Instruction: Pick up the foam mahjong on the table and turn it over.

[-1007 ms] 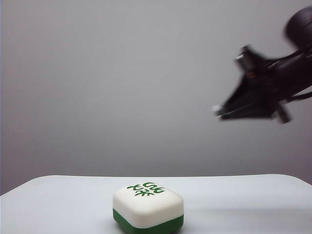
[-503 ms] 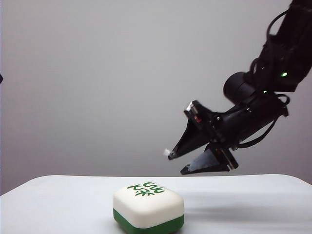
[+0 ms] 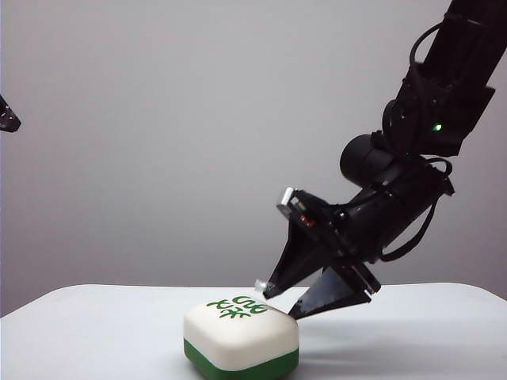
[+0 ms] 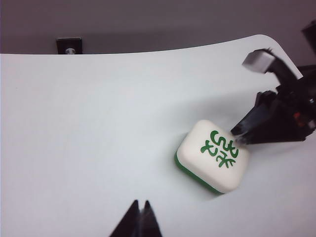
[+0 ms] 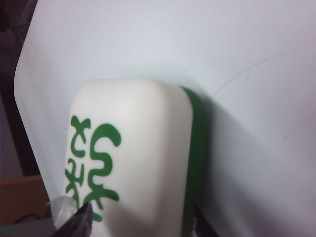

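Note:
The foam mahjong lies on the white table near its front edge, white face with the green character up and dark green half underneath. My right gripper is open and tilted down at the block's right upper edge. One fingertip hovers over the white face and the other stands just off the right side; contact cannot be told. In the right wrist view the block fills the space between the open right gripper. My left gripper is shut and empty, well clear of the block.
A small black fixture sits at the table's far edge. The table's rounded corner is behind the right gripper. A black bit of the left arm shows at the exterior view's left edge.
The right arm came down from the upper right to the block and its jaws spread wide. A bit of the left arm edged into the exterior view. The block has not moved.

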